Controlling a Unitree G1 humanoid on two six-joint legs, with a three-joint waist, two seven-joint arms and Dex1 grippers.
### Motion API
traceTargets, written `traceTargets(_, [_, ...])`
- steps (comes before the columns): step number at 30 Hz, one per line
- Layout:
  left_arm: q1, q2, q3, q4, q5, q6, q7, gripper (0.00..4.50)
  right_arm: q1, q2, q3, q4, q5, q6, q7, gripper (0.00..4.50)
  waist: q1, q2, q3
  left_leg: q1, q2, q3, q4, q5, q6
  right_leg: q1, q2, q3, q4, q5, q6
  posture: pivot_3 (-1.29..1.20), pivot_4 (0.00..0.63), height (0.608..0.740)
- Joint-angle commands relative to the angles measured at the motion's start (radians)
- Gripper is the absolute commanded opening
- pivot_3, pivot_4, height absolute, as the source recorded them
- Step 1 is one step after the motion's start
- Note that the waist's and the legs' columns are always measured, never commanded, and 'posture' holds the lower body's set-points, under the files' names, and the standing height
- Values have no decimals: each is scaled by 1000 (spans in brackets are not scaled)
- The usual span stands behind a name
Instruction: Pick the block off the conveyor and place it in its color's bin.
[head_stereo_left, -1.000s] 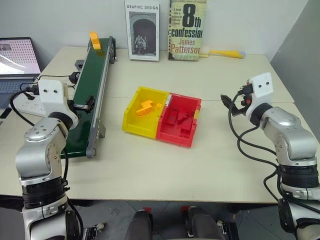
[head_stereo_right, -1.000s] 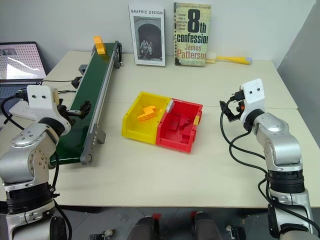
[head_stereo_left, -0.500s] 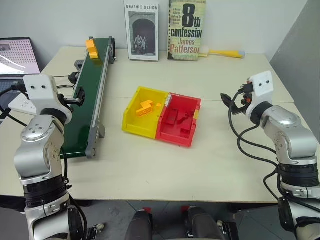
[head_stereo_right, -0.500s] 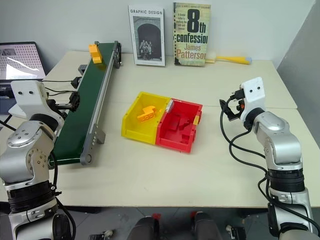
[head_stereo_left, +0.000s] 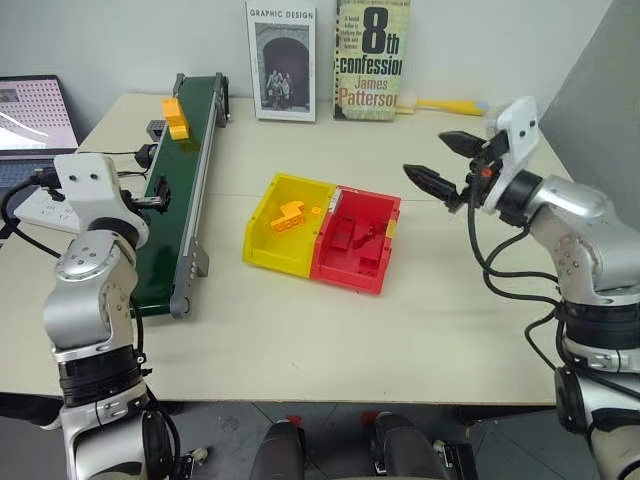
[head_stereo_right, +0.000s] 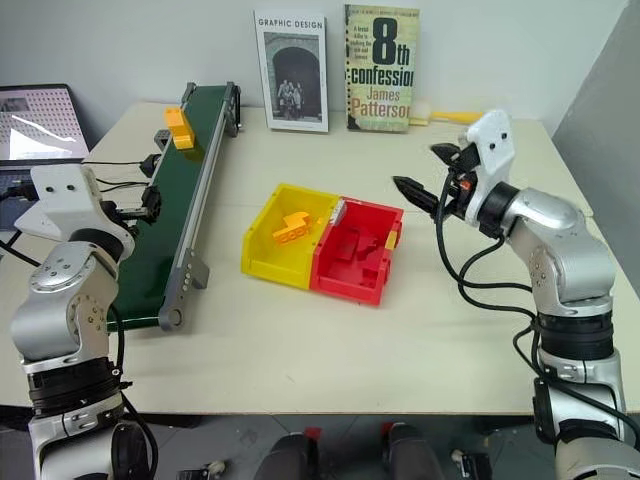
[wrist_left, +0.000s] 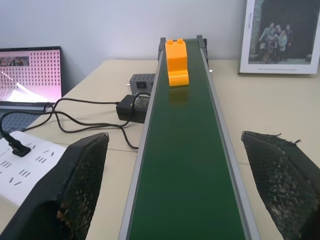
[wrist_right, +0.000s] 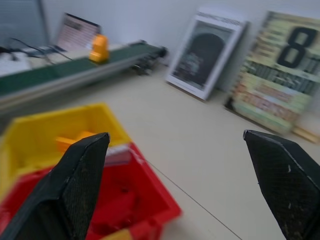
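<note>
Block (wrist_left: 177, 62) far up the conveyor (wrist_left: 187, 165), riding toward the left gripper (wrist_left: 185, 192) — both grippers wide apart, holding nothing. Best to wait, then pinch it square — yellow bin (head_stereo_left: 262, 228) next.

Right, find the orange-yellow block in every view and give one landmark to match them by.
Left eye view: the block rides the far part of the conveyor, upper left.
Right eye view: same spot, upper left.
Left wrist view: top centre, on the belt.
Right wrist view: upper left, on the belt.
Shared landmark: the Graphic Design book to the right of the conveyor's far end.
</note>
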Motion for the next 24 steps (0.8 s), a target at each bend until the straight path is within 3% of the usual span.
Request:
traceTargets(1, [-32,2,0,6,21,-30,28,4453,-61,-8,-3,-78,144,84,97,4500,0,0,0,0,0,0,0,0,0,0,0,0,0,0,0,0,150,740])
traceTargets(24, [-48,-10,-4,95,22,-61,50,4453,-59,-47,42,-152,226,152,126,4500,0,0,0,0,0,-1,0,0,0,0,0,-1,0,0,0,0,150,740])
